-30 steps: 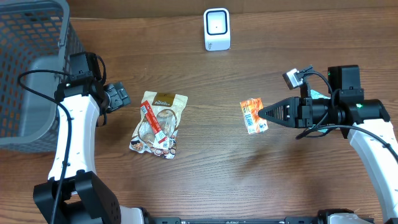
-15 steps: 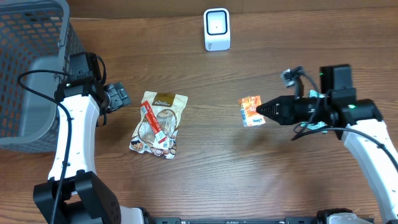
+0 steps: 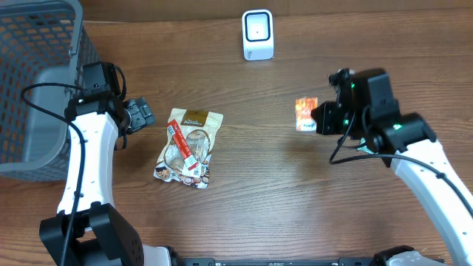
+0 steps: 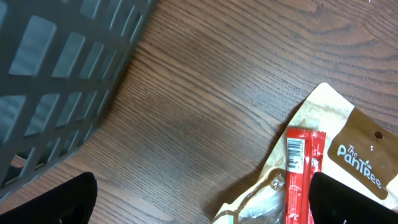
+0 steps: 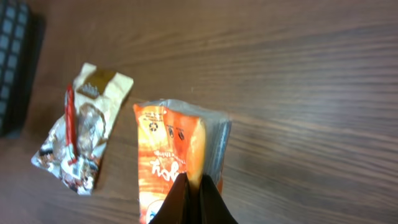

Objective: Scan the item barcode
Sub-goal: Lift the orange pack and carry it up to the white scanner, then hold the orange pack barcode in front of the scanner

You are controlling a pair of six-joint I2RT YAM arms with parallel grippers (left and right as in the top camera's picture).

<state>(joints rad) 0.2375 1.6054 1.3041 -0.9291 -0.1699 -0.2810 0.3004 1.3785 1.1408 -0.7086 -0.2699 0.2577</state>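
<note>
Now the big brown table [image 3: 251, 207] holds everything. At its left end sits the gray basket [image 3: 37, 44]. A brown snack bag [image 3: 188, 148] lies flat in the middle. Close beside it, the left gripper [image 3: 140, 114] hangs with its jaws wide apart and nothing in them. The right gripper [image 3: 318, 120] pinches the orange packet [image 3: 305, 114] tight, held up over the table, below and right of the white scanner [image 3: 258, 35]. A red stick [image 3: 179, 140] lies on the bag.
</note>
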